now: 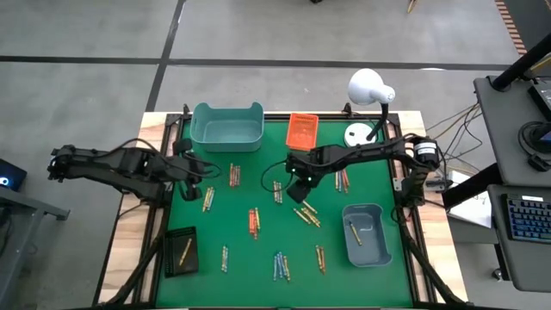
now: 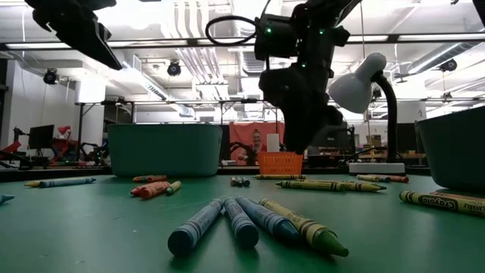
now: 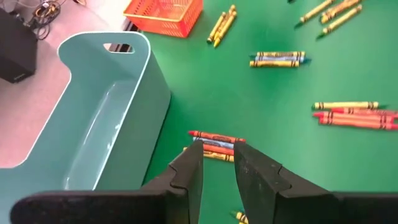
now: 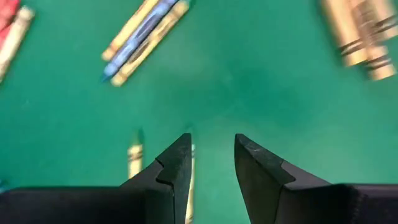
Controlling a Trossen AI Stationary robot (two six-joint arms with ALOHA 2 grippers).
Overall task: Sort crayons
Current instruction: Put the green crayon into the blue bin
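Left gripper (image 3: 217, 167) jaws parted, empty, above crayons (image 3: 214, 142) beside teal bin (image 3: 99, 118); orange basket (image 3: 165, 11) beyond.

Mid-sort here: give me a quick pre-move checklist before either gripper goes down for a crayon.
1. Right gripper empty: ok, fingers parted with only green mat between them.
2. Right gripper over a target: ok, yellow crayons lie just beside its fingers, near the table's middle.
3. Left gripper empty: ok, nothing between the parted fingers.
4. Left gripper's target: ok, a red, blue and yellow crayon cluster lies just ahead, beside the teal bin.
5. Arms apart: ok, the left works at the table's left side, the right near the centre.
6. Grey bin and black tray reachable: ok, each holds one crayon.
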